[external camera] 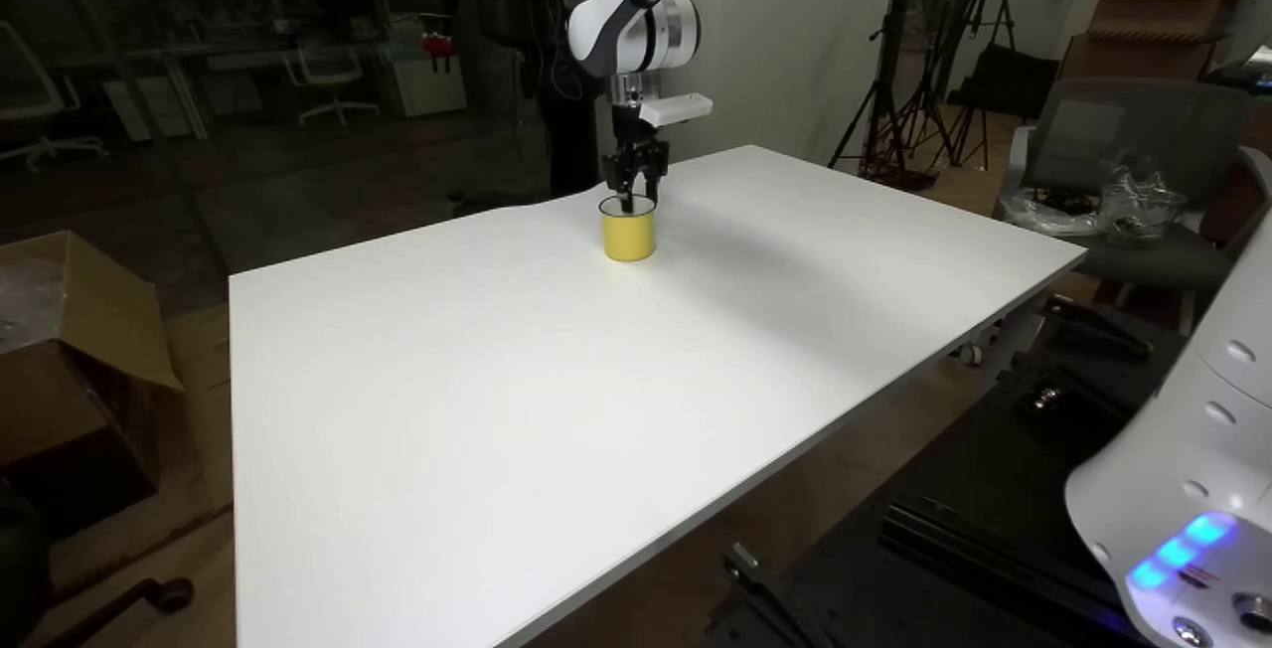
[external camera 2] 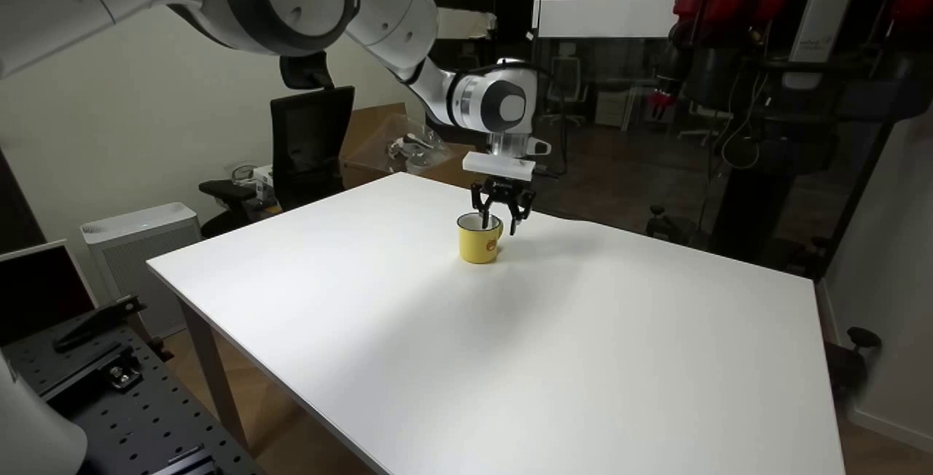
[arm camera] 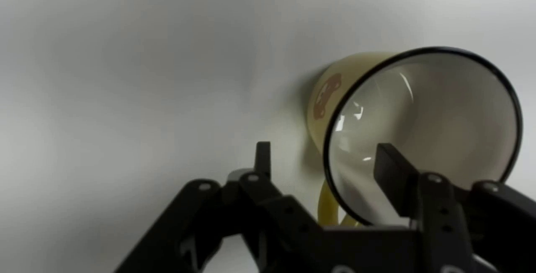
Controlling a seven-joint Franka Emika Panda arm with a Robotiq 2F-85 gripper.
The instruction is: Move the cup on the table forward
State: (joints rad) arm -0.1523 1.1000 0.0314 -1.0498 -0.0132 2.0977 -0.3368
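I see the yellow cup point(external camera 2: 475, 245) upright on the white table point(external camera: 437, 419), well apart from every corner and nearer the edge opposite the arm's base point(external camera: 1183, 469) than the one beside it. My gripper point(external camera 2: 499, 228) hangs at the cup's handle point(arm camera: 328, 207) side, fingers point(arm camera: 393, 177) wide: one over the mouth, the other outside the wall. Whether either touches the cup, I cannot tell.

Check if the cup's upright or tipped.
Upright: both exterior views show the cup standing base-down on the table, open top facing up.

The white table point(external camera 2: 619, 358) carries 1 yellow cup point(external camera 2: 477, 244), standing upright.
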